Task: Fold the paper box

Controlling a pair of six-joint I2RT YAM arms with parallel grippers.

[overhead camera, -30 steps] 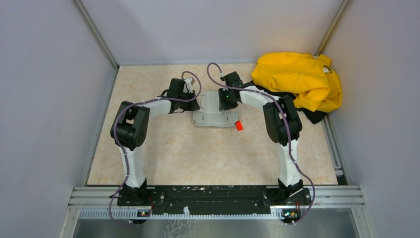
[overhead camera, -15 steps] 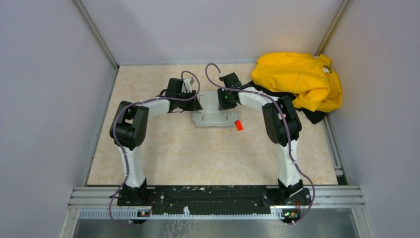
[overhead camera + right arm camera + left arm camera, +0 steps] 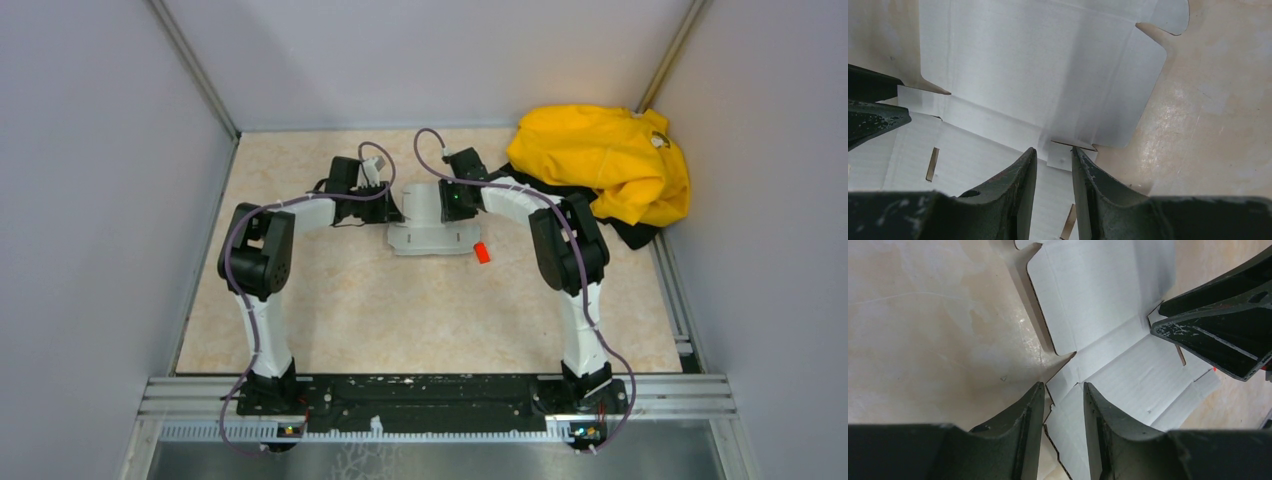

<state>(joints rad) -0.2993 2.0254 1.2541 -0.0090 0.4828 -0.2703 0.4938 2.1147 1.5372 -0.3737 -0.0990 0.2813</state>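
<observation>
The paper box (image 3: 428,232) is a pale grey-white die-cut sheet lying mid-table between both grippers, its far panel tilted up. My left gripper (image 3: 392,212) is at its left edge. In the left wrist view the sheet (image 3: 1098,305) fills the upper right, and the left gripper (image 3: 1063,390) has its jaws a narrow gap apart, straddling the sheet's notched edge. My right gripper (image 3: 452,208) is over the sheet's far right part. In the right wrist view the sheet (image 3: 1038,65) shows creases and slots, and the right gripper (image 3: 1054,152) has its jaws slightly apart around a small tab.
A tiny red block (image 3: 482,253) lies just off the sheet's right corner. A yellow garment (image 3: 605,160) over dark cloth is heaped at the back right. Grey walls enclose the beige tabletop (image 3: 330,310). The right gripper's finger (image 3: 1218,335) shows in the left wrist view.
My left arm has shifted slightly left and back at the sheet's edge. The right arm and the sheet have barely moved.
</observation>
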